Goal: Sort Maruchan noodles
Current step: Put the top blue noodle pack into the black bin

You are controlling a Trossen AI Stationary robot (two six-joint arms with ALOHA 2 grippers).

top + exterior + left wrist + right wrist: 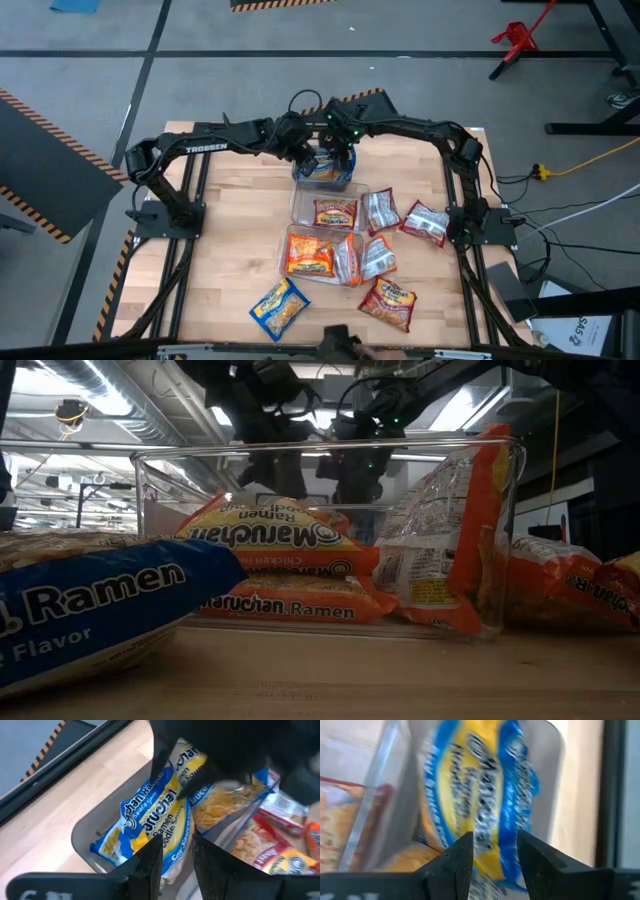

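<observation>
The tabletop (230, 250) carries three clear bins in a row. Both arms reach over the far bin (322, 180), where blue-and-yellow packets (150, 820) lie. To do this step well, I judge the packets should settle flat inside the walls before either arm lifts clear. The left gripper (175, 862) and right gripper (494, 852) hover just above those packets, fingers slightly parted, grasping nothing visible. Orange packets (312, 255) fill the near bin; a red packet (388, 303) waits loose.
</observation>
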